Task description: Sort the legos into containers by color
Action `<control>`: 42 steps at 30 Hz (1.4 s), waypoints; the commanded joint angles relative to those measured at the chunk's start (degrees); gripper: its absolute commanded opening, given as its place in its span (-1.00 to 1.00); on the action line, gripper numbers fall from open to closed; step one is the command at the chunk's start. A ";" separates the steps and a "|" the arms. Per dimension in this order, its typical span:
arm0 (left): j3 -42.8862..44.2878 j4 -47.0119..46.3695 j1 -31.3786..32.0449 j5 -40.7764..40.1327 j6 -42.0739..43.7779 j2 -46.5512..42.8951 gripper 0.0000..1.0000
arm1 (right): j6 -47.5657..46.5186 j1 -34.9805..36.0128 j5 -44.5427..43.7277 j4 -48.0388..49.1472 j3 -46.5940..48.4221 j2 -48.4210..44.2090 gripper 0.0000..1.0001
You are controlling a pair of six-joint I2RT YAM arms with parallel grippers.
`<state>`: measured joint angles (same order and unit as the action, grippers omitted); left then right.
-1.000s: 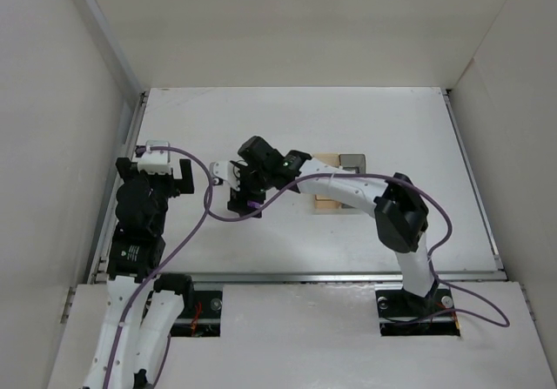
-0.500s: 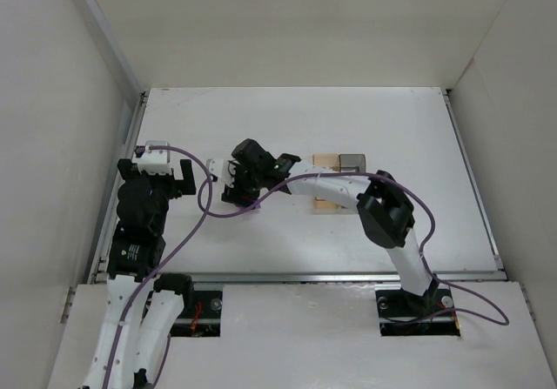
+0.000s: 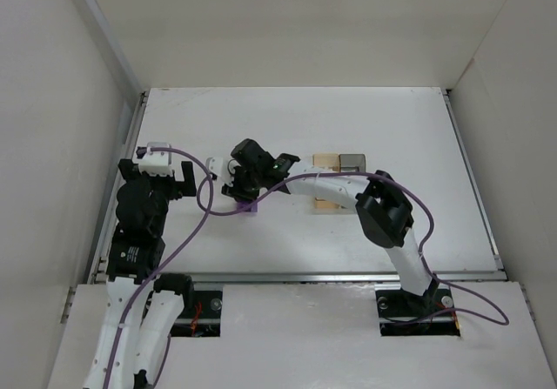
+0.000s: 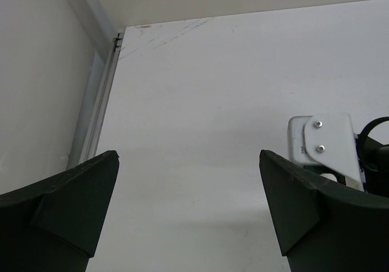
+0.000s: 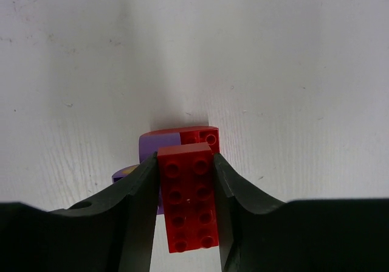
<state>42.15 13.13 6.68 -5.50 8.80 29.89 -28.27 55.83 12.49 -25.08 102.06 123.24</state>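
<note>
At the left, we are seeing the left gripper [image 4: 188, 157] hanging above the table [image 4: 200, 83] with its jaws spread wide and nothing between them. Its two dark fingers [image 4: 67, 199] are framing bare white surface. In the overhead view this gripper [image 3: 159, 176] is sitting near the table's left edge, well apart from the bricks. A grey bracket with two screws [image 4: 322, 143] is poking in at the right of the left wrist view.

Moving rightward, the right arm [image 3: 335, 187] is reaching across to the left of the table's middle. The right gripper [image 5: 186, 162] is pinching a red brick [image 5: 188, 205] narrowly, one finger pressing each long side. The brick, two studs wide, is lying studs-up along the jaws, its far end sticking out past the fingertips. At that end a rounded piece [image 5: 176, 139], purple on its left and red on its right, is touching or sitting under the brick; we cannot tell which. A purple bit [image 5: 124, 174] is peeking out left of the left finger. From above, the gripper [image 3: 244, 189] is covering most of this, with only a purple patch [image 3: 249, 206] showing at its near side. A purple cable [image 3: 198, 199] is looping between the two arms.

Farther right, the amber container [image 3: 325, 160] and the grey container [image 3: 352, 161] are standing just beside each other, the amber one on the left. The right arm is crossing over both, and we cannot tell what is in them.
</note>
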 commanded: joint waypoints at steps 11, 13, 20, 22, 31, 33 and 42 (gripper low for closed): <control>0.12 1.72 0.27 30.35 23.71 0.77 1.00 | 44.40 -17.33 10.18 13.55 -7.80 -12.56 -1.00; 2.05 4.00 0.27 37.38 28.01 6.28 1.00 | 53.04 -18.22 10.18 15.93 -10.12 -13.90 -1.00; 8.63 6.66 0.79 46.72 34.97 23.71 1.00 | 58.14 -17.60 5.45 15.94 -11.18 -17.68 -1.00; 10.58 5.33 1.84 48.82 33.04 26.98 1.00 | 59.38 -17.60 4.30 15.94 -11.71 -18.74 -1.00; 17.18 0.77 11.94 41.81 29.41 37.08 0.95 | 64.48 -17.07 1.05 15.94 -12.24 -19.97 -1.00; 17.18 1.28 12.57 39.35 31.62 37.08 0.82 | 64.48 -17.07 0.52 15.94 -12.85 -19.97 -1.00; 17.70 0.59 13.71 37.41 34.01 40.34 0.32 | 65.01 -17.07 0.52 15.94 -12.85 -19.44 -1.00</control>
<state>57.19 15.57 19.84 32.84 41.54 69.56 35.73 38.61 13.72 -12.36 89.01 105.82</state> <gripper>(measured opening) 0.661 0.421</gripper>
